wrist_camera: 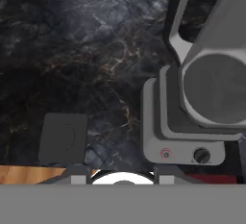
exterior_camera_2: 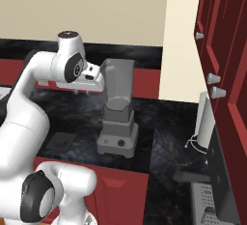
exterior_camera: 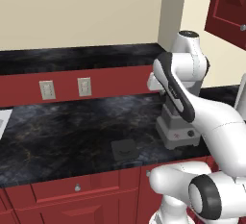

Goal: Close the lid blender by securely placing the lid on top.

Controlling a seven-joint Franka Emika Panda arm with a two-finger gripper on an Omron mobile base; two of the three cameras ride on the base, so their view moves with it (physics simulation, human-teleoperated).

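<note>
The lid (exterior_camera: 124, 148) lies flat on the dark marbled countertop (exterior_camera: 62, 131), raised centre facing up, in the lower centre of the left base view. It is square, so no long axis applies; its edges run roughly parallel to the counter's front edge. In the right base view the lid (exterior_camera_2: 60, 140) sits at lower left, and in the hand view the lid (wrist_camera: 63, 138) occupies the lower left, just above the counter edge.

The blender (exterior_camera: 177, 130) stands upright to the right of the lid, apart from it, with bare countertop between them. Its long axis is vertical. In the right base view the blender (exterior_camera_2: 118, 113) is at frame centre, with the tapered jar rising from the square base. In the hand view the blender (wrist_camera: 197, 107) fills the right half; the jar mouth faces the camera and is uncovered, the handle points toward the top of the frame, and the red mark and dark knob face the bottom edge.

The gripper (exterior_camera_2: 79, 92) hangs above the countertop, left of the jar at upper left centre. It holds nothing and touches nothing. Its jaw opening cannot be determined.

A white object on a thin wire stand (exterior_camera_2: 205, 122) stands at the right of the right base view.
</note>
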